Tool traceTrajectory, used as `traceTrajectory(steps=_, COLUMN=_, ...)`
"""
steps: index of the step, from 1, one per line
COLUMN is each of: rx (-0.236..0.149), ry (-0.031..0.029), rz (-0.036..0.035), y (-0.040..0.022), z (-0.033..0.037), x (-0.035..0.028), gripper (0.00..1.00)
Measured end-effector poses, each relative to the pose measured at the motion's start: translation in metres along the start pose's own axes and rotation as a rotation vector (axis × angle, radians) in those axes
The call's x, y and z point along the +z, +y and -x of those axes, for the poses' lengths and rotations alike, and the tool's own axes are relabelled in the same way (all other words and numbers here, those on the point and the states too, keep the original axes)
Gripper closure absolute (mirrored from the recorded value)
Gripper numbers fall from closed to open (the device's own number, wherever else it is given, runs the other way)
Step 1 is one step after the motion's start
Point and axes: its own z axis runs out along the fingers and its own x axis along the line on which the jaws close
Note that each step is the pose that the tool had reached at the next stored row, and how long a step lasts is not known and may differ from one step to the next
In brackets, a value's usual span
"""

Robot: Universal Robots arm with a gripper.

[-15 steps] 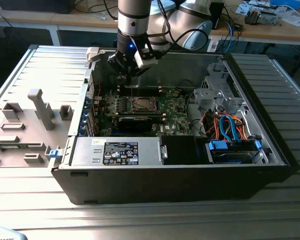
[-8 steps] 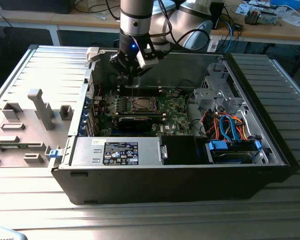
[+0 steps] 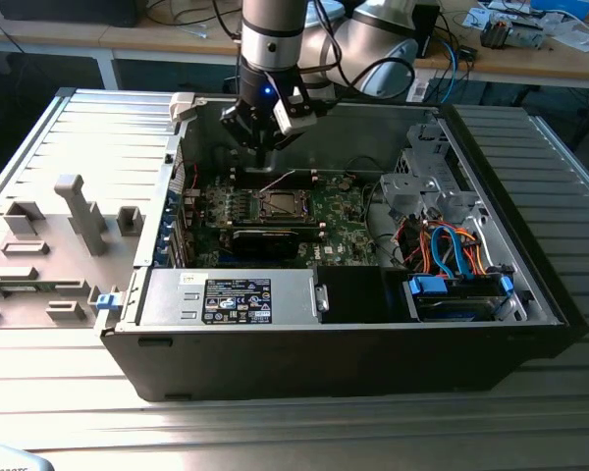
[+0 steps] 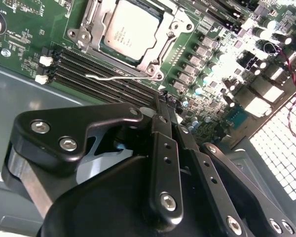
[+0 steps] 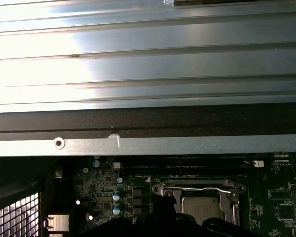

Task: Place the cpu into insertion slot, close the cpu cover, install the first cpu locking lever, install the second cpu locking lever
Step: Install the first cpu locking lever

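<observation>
Grey steel, the open case (image 3: 530,285) lay on its side, and everything else is best placed from the green motherboard (image 3: 334,211) on its floor. Above the board's far edge the arm came down, its gripper (image 3: 262,147) hanging over the board just behind the socket, well off the surface. In the second wrist view the gripper (image 4: 166,106) had its black fingers (image 4: 163,148) pressed together, tips meeting, with nothing between them.

Near the board's middle sat the insertion slot (image 4: 133,37), beside the long memory slots (image 4: 98,74). The cover (image 4: 173,27) lay flat over it, its silver frame bordering the chip on every side. The cpu (image 4: 130,27) was seated inside, its metal top showing through the window; it showed too in the first wrist view (image 5: 201,208).

Placing and closing therefore looked done. A thin wire lever (image 4: 116,76) stood raised, slanting away from the slot over the memory slots, and in the first wrist view a lever (image 5: 197,188) crossed the frame. The raised one was not hooked under its catch, so the locking steps seemed unfinished or unconfirmed.
</observation>
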Motion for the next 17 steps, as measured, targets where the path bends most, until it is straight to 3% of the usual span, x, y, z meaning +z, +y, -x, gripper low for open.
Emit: traceTrajectory(steps=17, rx=0.000, ry=0.0000, rz=0.0000, y=0.0001, z=0.0026, x=0.0015, gripper=0.89)
